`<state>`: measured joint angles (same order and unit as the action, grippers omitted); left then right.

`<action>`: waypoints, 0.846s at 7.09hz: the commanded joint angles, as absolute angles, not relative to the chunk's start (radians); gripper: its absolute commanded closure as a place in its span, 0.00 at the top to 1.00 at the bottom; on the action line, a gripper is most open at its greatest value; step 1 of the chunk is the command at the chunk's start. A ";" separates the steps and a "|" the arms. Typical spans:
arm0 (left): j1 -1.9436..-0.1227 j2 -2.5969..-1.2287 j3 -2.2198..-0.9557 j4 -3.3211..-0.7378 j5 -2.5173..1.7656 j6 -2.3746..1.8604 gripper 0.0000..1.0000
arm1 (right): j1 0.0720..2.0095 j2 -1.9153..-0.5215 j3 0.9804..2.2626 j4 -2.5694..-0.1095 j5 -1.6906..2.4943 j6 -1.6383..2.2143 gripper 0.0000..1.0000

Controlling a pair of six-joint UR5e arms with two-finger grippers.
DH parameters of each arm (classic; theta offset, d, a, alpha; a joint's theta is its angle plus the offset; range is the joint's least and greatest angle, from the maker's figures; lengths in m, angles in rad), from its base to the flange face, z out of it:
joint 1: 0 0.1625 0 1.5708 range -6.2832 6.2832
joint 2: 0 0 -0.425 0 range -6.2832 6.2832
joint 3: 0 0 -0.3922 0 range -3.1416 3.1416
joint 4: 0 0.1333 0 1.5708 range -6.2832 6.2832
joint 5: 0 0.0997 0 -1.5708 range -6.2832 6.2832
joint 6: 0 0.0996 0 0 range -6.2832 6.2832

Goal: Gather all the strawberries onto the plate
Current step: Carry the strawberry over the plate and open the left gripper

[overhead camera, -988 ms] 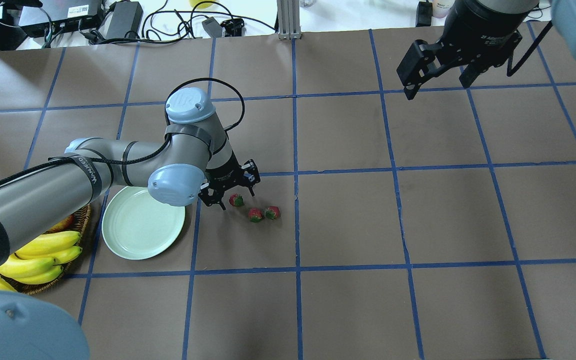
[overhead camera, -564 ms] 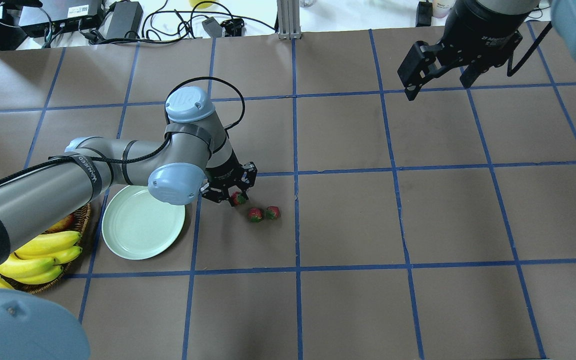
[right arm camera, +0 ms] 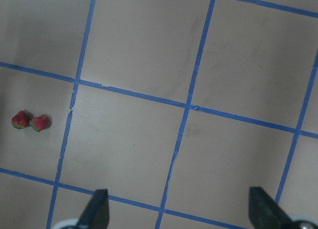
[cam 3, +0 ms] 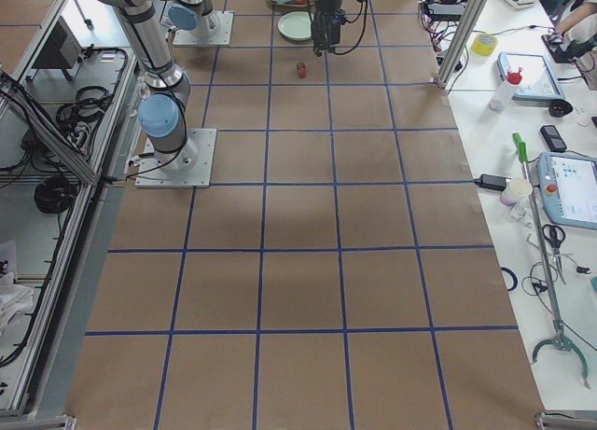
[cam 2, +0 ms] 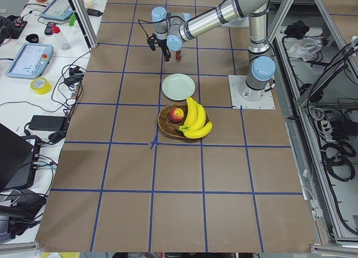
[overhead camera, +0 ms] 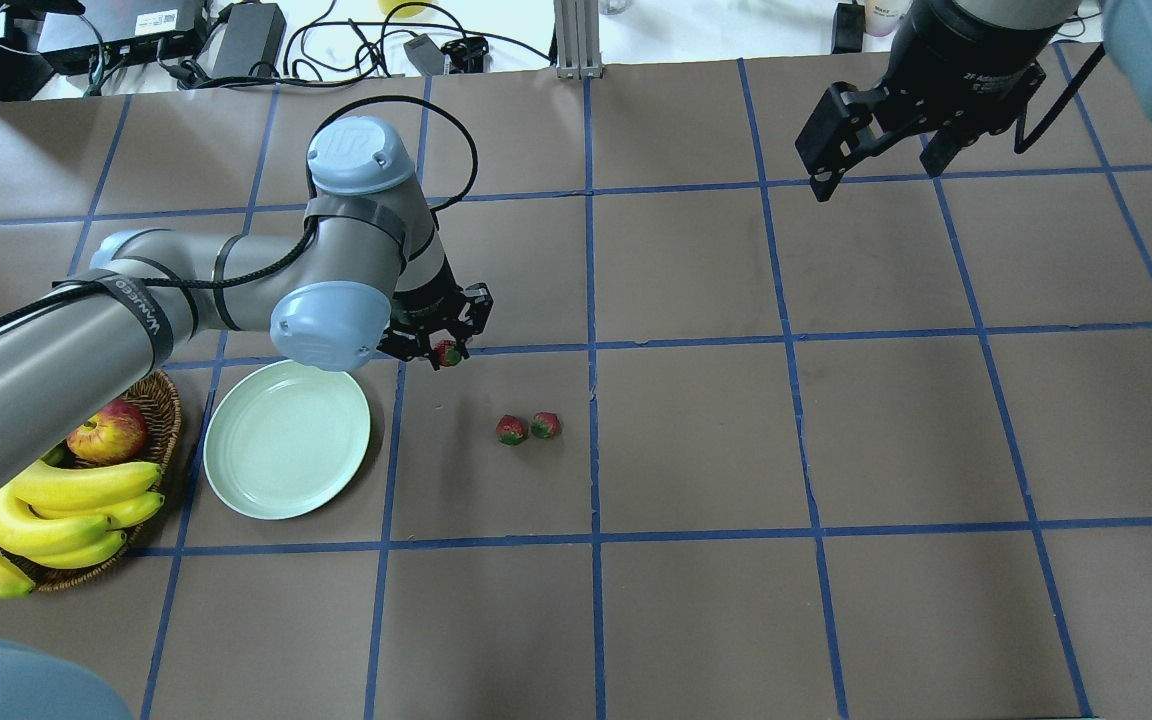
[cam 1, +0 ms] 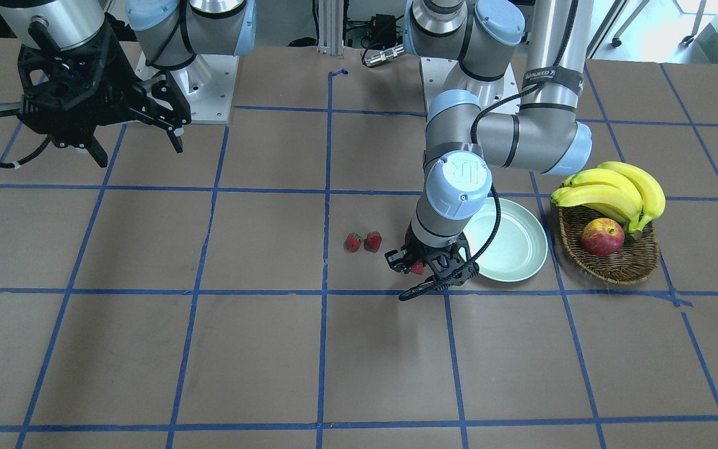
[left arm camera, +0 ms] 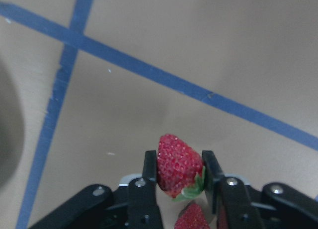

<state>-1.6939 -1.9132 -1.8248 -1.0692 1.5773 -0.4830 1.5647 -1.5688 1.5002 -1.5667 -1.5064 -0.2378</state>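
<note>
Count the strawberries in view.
3. One strawberry is clamped in the left gripper, near the plate; two strawberries lie side by side on the table. None seem hidden.

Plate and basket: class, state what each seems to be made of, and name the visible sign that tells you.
Plate: probably plastic or melamine, possibly glazed ceramic; pale mint, glossy, with soft highlights along the raised rim.
Basket: woven wicker, brown and matte; the interlaced strands show in its wall.

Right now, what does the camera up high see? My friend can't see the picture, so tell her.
The left gripper holds one strawberry near the empty green plate. Two other strawberries lie side by side on the brown table, and the right gripper hangs open far off to the side.
</note>
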 commanded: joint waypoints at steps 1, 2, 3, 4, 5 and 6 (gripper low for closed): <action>-1.623 -1.853 -1.818 -1.207 1.707 -0.271 0.00 | 1.565 -1.569 1.500 -1.566 -1.506 -0.238 1.00; -1.562 -1.835 -1.831 -1.251 1.753 -0.158 0.00 | 1.565 -1.569 1.500 -1.566 -1.506 -0.238 1.00; -1.510 -1.827 -1.859 -1.259 1.753 -0.122 0.00 | 1.565 -1.569 1.500 -1.566 -1.506 -0.236 1.00; -1.468 -1.827 -1.908 -1.244 1.752 -0.068 0.00 | 1.565 -1.569 1.500 -1.566 -1.506 -0.236 1.00; -1.432 -1.833 -1.930 -1.227 1.753 -0.048 0.00 | 1.565 -1.569 1.500 -1.566 -1.506 -0.236 1.00; -1.398 -1.845 -1.930 -1.224 1.752 -0.010 0.00 | 1.565 -1.569 1.500 -1.566 -1.505 -0.236 1.00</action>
<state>-1.4432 -1.8349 -1.9152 -1.2326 1.7515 -0.0546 1.5647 -1.5692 1.5002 -1.5662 -1.5060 -0.2363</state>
